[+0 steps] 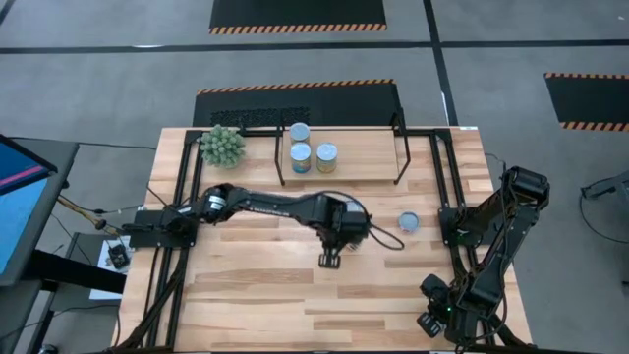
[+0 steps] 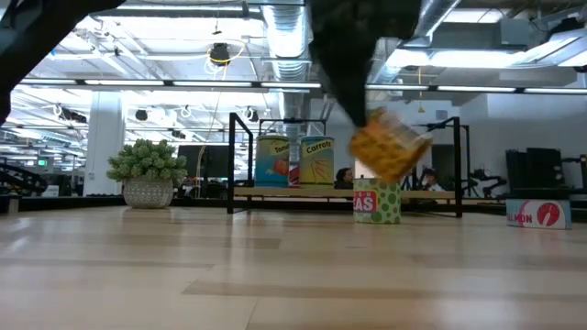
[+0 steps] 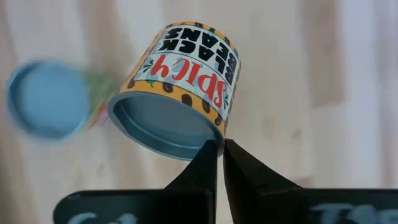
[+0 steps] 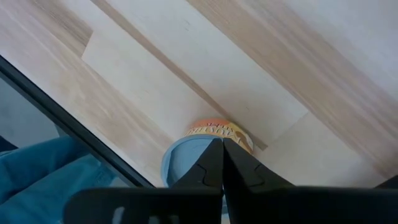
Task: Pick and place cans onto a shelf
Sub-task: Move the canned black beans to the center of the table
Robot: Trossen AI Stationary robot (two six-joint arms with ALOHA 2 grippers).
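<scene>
My left gripper [image 1: 334,254] is over the table's middle, shut on a yellow Spicy Black Beans can [image 3: 177,93], which is blurred in the low view [image 2: 390,147]. The arm hides the can in the high view. A green-labelled can [image 1: 410,222] stands on the table, to the right of that gripper. Three cans [image 1: 313,149] stand on the shelf's [image 1: 369,147] wood board. My right gripper [image 1: 432,320] is shut at the near right corner. In its wrist view an orange-labelled can [image 4: 217,132] stands just past its fingertips [image 4: 214,158]. My left gripper pinches the can's rim [image 3: 208,138] at its blue end between its two fingertips [image 3: 205,165]. The fingers come from above. The can hangs tilted below them, clear of the table, to the left of the green-labelled can [image 2: 378,202]. Whether my right gripper touches the orange-labelled can, I cannot tell.
A green ball plant [image 1: 222,146] in a pot stands left of the shelf. The black table frame [image 1: 447,187] runs along the sides. A low red-and-white tin [image 2: 541,214] shows at the right in the low view. Blue cloth [image 4: 43,168] shows beyond the table edge.
</scene>
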